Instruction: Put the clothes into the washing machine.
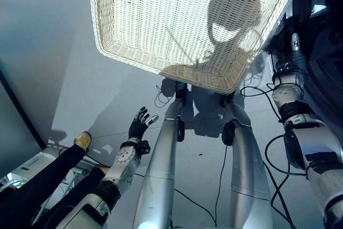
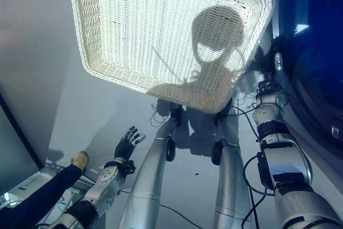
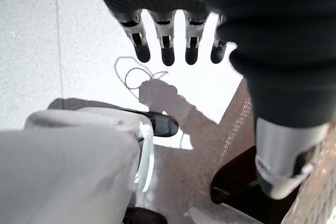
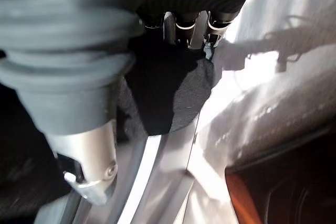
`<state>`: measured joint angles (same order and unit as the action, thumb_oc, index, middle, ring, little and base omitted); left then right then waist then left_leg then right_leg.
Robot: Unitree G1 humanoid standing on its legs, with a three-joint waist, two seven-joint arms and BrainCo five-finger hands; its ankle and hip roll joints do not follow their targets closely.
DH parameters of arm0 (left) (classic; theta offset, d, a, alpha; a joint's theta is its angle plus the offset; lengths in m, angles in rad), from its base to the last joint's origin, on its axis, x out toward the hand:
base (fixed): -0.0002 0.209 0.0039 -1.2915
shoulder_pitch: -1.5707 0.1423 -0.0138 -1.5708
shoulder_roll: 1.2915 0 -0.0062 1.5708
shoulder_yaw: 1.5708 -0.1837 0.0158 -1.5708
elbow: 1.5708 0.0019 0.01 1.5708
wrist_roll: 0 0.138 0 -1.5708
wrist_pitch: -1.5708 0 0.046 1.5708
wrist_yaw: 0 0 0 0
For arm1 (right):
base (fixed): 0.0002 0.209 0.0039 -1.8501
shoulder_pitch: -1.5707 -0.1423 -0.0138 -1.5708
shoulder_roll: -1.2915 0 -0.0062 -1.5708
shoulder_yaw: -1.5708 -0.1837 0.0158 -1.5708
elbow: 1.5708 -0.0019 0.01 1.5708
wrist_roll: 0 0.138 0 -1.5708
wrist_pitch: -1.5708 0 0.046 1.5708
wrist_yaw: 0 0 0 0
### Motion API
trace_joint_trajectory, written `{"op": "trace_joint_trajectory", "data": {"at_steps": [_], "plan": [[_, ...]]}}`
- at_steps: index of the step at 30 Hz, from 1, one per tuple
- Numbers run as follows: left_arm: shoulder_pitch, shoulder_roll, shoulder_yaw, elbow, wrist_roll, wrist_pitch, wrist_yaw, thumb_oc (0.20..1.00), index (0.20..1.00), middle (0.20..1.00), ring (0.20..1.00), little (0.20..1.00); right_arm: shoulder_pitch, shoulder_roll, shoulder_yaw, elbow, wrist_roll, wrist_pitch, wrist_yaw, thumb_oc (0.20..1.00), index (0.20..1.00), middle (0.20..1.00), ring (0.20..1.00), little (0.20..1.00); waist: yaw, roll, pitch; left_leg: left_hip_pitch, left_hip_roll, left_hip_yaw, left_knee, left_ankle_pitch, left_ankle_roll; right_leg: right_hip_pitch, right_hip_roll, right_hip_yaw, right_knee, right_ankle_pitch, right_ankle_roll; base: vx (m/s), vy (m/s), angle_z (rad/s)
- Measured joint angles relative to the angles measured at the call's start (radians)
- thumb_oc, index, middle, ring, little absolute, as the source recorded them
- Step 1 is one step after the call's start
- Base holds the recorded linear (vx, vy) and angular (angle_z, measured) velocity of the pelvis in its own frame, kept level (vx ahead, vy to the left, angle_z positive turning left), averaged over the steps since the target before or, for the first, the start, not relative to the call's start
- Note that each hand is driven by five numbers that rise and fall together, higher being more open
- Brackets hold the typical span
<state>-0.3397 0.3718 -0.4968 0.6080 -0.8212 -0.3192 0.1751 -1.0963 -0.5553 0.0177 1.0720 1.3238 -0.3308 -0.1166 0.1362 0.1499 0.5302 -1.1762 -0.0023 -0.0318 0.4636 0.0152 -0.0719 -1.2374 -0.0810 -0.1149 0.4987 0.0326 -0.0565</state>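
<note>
Left eye view: a white woven wicker laundry basket (image 1: 177, 20), rectangular and shallow, sits well above the pale grey floor (image 1: 69, 89) at the top of the frame, its bottom bare. The left robot hand (image 1: 140, 123) hangs over the floor below the basket's left corner, fingers straight and spread, holding nothing. At the right edge the right arm reaches up beside the basket toward a dark mass of black cloth (image 1: 321, 41); whether the right robot hand (image 1: 292, 46) has hold of it I cannot tell. A person's dark-sleeved leg and yellow shoe (image 1: 82, 140) show at lower left.

Right eye view: same layout. To the right of the basket stands the washing machine with a dark round door opening (image 2: 316, 73); the right arm ends at its rim.

Left wrist view: the left robot hand's dark-tipped fingers (image 3: 167, 51) stand in a straight row over the sunlit floor, apart from anything.

Right wrist view: the right robot hand's fingers (image 4: 184, 30) point into the black cloth (image 4: 168, 87), which lies against a pale curved rim of the machine (image 4: 157, 161). The fingertips are hidden in the cloth, so the grasp cannot be told.
</note>
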Motion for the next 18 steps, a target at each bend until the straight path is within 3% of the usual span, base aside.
{"op": "trace_joint_trajectory", "data": {"at_steps": [2, 3, 4, 10, 13, 14, 18], "plan": [[0.004, 0.0, 0.008, 0.002, 0.0, 0.0, -0.003, 1.0, 1.0, 1.0, 1.0, 1.0, -0.002, -0.012, 0.024, -0.028, -0.014, -0.001, 0.012, 1.0, 1.0, 1.0, 1.0, 1.0, -0.001, 0.0, 0.0, 0.016, 0.0, 0.003, -0.013, 0.004, 0.005, 0.018, 0.001, 0.0, -0.02, 0.009, 0.003, -0.05, 0.032, -0.03], [0.007, 0.001, 0.008, 0.001, 0.0, 0.0, -0.004, 1.0, 1.0, 1.0, 1.0, 1.0, -0.001, -0.013, 0.031, -0.036, -0.017, -0.006, 0.022, 0.799, 0.799, 0.799, 0.799, 0.799, -0.004, 0.0, 0.0, 0.027, 0.002, 0.004, -0.019, 0.005, 0.006, 0.029, 0.001, 0.0, -0.025, 0.01, 0.004, -0.05, 0.043, -0.02], [0.009, 0.0, 0.007, 0.001, 0.0, -0.001, -0.009, 1.0, 1.0, 1.0, 1.0, 1.0, 0.0, -0.008, 0.038, -0.04, -0.017, -0.006, 0.035, 0.2, 0.2, 0.2, 0.2, 0.2, -0.006, 0.0, 0.0, 0.05, 0.002, 0.005, -0.029, 0.007, 0.007, 0.052, 0.002, 0.001, -0.037, 0.013, 0.008, -0.05, 0.047, 0.0], [0.036, 0.0, 0.008, 0.011, 0.0, -0.003, -0.029, 1.0, 1.0, 1.0, 1.0, 1.0, -0.005, -0.035, 0.019, -0.168, 0.039, -0.114, 0.068, 0.2, 0.2, 0.2, 0.2, 0.2, -0.019, -0.001, 0.0, 0.128, -0.003, 0.023, -0.077, 0.019, 0.013, 0.123, 0.007, 0.013, -0.081, 0.026, 0.021, -0.05, 0.06, -0.03], [0.036, 0.0, 0.008, 0.011, 0.0, -0.003, -0.029, 1.0, 1.0, 1.0, 1.0, 1.0, -0.005, -0.035, 0.019, -0.168, 0.039, -0.114, 0.068, 0.2, 0.2, 0.2, 0.2, 0.2, -0.019, -0.001, 0.0, 0.128, -0.003, 0.023, -0.077, 0.019, 0.013, 0.123, 0.007, 0.013, -0.081, 0.026, 0.021, 0.0, 0.0, 0.0], [0.051, 0.001, 0.009, 0.018, 0.0, -0.006, -0.03, 1.0, 1.0, 1.0, 1.0, 1.0, -0.013, -0.052, -0.008, -0.202, 0.082, -0.17, 0.079, 0.2, 0.2, 0.2, 0.2, 0.2, -0.041, 0.0, 0.0, 0.177, -0.006, 0.031, -0.1, 0.022, 0.017, 0.163, 0.006, 0.022, -0.091, 0.025, 0.025, 0.0, 0.0, 0.0], [0.052, -0.005, 0.025, 0.034, -0.003, -0.002, -0.037, 1.0, 1.0, 1.0, 1.0, 1.0, 0.021, -0.061, -0.055, -0.285, 0.124, -0.202, 0.043, 0.2, 0.2, 0.2, 0.2, 0.2, -0.076, -0.002, 0.001, 0.221, -0.003, 0.041, -0.108, 0.023, 0.017, 0.202, 0.011, 0.028, -0.104, 0.034, 0.019, -0.02, 0.06, -0.07]]}}
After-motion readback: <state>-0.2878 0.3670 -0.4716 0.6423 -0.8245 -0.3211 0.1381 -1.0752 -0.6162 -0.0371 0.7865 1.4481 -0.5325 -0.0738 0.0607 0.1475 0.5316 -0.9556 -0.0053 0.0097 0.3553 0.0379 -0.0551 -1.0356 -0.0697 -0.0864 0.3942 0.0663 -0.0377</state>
